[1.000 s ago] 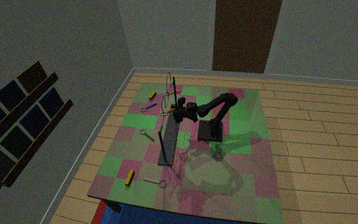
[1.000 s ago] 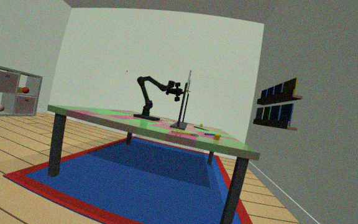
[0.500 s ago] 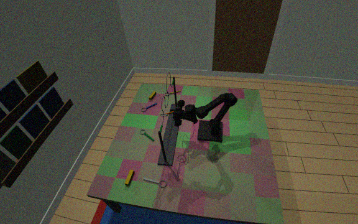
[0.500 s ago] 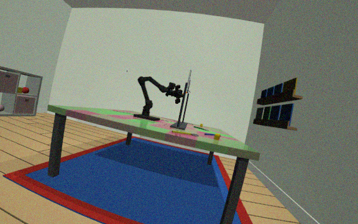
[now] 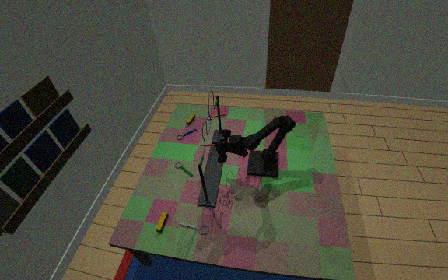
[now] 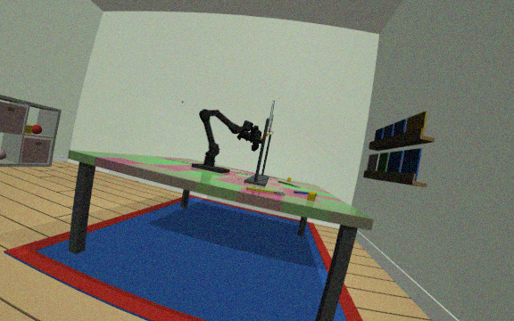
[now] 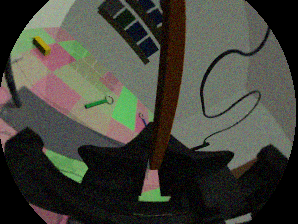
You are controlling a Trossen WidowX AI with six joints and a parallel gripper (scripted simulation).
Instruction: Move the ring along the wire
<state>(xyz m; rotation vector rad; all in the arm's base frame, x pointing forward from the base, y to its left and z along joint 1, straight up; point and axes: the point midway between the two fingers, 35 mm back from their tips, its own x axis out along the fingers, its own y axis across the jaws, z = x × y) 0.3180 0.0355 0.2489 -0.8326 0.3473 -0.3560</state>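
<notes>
One handle is in your grip, and the carry looks to be roughly midway, with the release and retreat undone. You have the dark parallel jaws (image 5: 218,145) (image 6: 259,139) nearly closed, pinching the slim orange handle (image 5: 209,145) (image 6: 263,137) (image 7: 171,75). The handle reaches from them towards the thin grey curving wire (image 5: 208,103) (image 6: 273,107) (image 7: 202,95), well above the worktop (image 5: 302,218) (image 6: 186,178) (image 7: 50,90). Its small round ring is at the wire, between the two posts, but you cannot confirm from these views that the wire threads it, or whether they touch. In the top view, you are nearer the green sleeve (image 5: 201,160) by the lower dark upright post (image 5: 203,183) than the green sleeve (image 5: 216,103) by the upper dark upright post (image 5: 218,117). If the lower post is your goal, as seems likely, the remaining stretch is short; the pictures alone do not settle that direction. You should keep the ring centred on the grey section, since a slight tilt could make contact, then hang it on the green, open up and back clear.
</notes>
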